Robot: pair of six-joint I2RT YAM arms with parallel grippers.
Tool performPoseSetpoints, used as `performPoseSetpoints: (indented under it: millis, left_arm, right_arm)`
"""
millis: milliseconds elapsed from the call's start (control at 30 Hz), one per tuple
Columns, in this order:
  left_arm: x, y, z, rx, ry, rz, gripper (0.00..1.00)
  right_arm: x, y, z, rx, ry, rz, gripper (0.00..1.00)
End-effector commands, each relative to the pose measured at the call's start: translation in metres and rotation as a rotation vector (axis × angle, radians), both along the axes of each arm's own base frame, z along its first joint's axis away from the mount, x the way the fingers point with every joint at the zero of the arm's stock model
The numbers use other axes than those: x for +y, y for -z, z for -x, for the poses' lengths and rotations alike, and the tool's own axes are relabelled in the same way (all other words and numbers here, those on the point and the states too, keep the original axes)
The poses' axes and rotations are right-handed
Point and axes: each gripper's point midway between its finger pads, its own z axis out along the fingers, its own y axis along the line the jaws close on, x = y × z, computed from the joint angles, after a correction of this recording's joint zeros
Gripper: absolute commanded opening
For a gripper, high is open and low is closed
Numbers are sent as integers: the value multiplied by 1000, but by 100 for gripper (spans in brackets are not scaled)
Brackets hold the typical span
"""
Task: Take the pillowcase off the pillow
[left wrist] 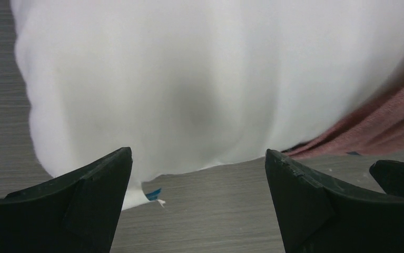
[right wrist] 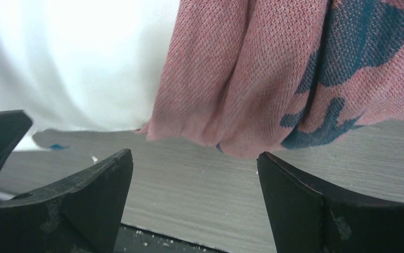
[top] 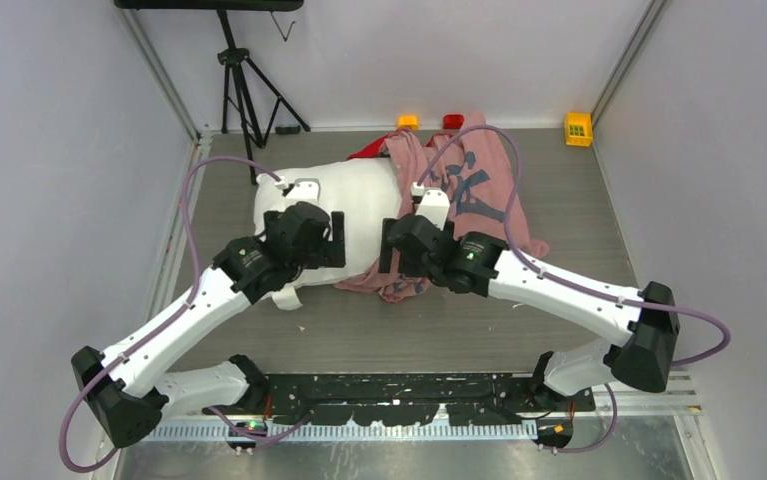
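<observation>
The plain white pillow (top: 344, 205) lies mid-table, its left part bare. The pillowcase (top: 479, 190), faded pink side out with grey-blue blotches, is bunched over its right end; a bright red bit shows at the back. My left gripper (top: 334, 240) is open and empty above the pillow's near edge; the left wrist view shows the pillow (left wrist: 189, 79), its small tag (left wrist: 147, 194) and the pillowcase edge (left wrist: 378, 124) beyond the gripper (left wrist: 198, 158). My right gripper (top: 389, 250) is open and empty just in front of the pillowcase's near hem (right wrist: 273, 79); the pillow (right wrist: 78, 58) shows at the left beyond the gripper (right wrist: 194, 158).
A black tripod (top: 244, 80) stands at the back left. Small yellow (top: 578, 128), orange (top: 408, 122) and red (top: 453, 121) blocks sit along the back wall. White walls close in both sides. A black rail (top: 409, 395) runs along the near edge.
</observation>
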Motion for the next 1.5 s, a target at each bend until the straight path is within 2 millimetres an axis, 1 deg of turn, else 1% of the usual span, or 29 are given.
performPoseSetpoints:
  millis: [0, 67, 100, 233, 300, 400, 433, 467, 500, 567, 600, 667, 700, 800, 833, 900, 967, 1000, 1067, 1167, 1267, 1333, 1367, 1400, 1467]
  left_arm:
    - [31, -2, -12, -74, -82, -157, 100]
    - [35, 3, -15, -76, -82, -162, 100]
    - [33, 8, -17, -65, -68, -149, 100]
    - [29, 39, -26, 38, -56, -4, 100]
    - [30, 52, -30, 76, -74, 55, 100]
    - [27, 65, -38, 85, -96, 99, 100]
    - [26, 71, -40, 96, -103, 113, 100]
    - [26, 77, -42, 109, -114, 132, 99]
    - [27, 81, -44, 121, -124, 152, 94]
    - [31, 89, -49, 129, -152, 195, 76]
    - [36, 94, -50, 129, -172, 210, 68]
    - [44, 97, -54, 110, -201, 242, 50]
    - [48, 97, -56, 99, -214, 252, 40]
    - [63, 96, -57, 71, -271, 259, 3]
    - [68, 95, -57, 63, -287, 257, 0]
    - [77, 91, -56, 53, -317, 254, 0]
    - [86, 86, -56, 41, -342, 256, 0]
    - [91, 82, -56, 33, -354, 260, 0]
    - [103, 68, -57, -2, -375, 273, 0]
    - [117, 45, -57, -57, -400, 281, 0]
    - [125, 26, -55, -97, -413, 291, 0]
    - [127, 17, -54, -112, -414, 294, 0]
    - [127, 14, -54, -115, -407, 296, 0]
    - [127, 11, -54, -115, -399, 297, 0]
    - [127, 7, -52, -105, -393, 291, 0]
  right_arm:
    - [11, -20, -29, -99, 124, -65, 93]
    - [14, -17, -35, -116, 127, -42, 95]
    - [12, -15, -38, -126, 138, -24, 96]
    - [6, 5, -52, -99, 161, 17, 96]
    - [2, 17, -58, -72, 168, 13, 94]
    - [-3, 30, -65, -49, 182, 20, 92]
    - [-5, 34, -68, -43, 187, 32, 90]
    - [-8, 39, -70, -33, 193, 49, 86]
    - [-12, 44, -71, -24, 201, 66, 81]
    - [-24, 51, -74, -11, 225, 95, 69]
    - [-31, 54, -75, -6, 238, 100, 65]
    - [-44, 54, -74, -7, 258, 102, 54]
    - [-52, 53, -72, -16, 272, 105, 50]
    - [-85, 42, -70, -57, 332, 126, 41]
    - [-97, 40, -70, -64, 354, 139, 38]
    - [-125, 39, -70, -69, 400, 172, 32]
    - [-153, 39, -72, -73, 459, 190, 29]
    - [-175, 38, -74, -72, 519, 194, 26]
    - [-209, 36, -75, -77, 632, 178, 18]
    - [-244, 27, -73, -102, 745, 121, 17]
    - [-266, 13, -71, -140, 816, 87, 17]
    - [-276, 1, -70, -171, 854, 68, 17]
    - [-282, -5, -67, -187, 884, 57, 15]
    - [-286, -13, -65, -213, 906, 41, 13]
    - [-288, -29, -62, -267, 908, 2, 10]
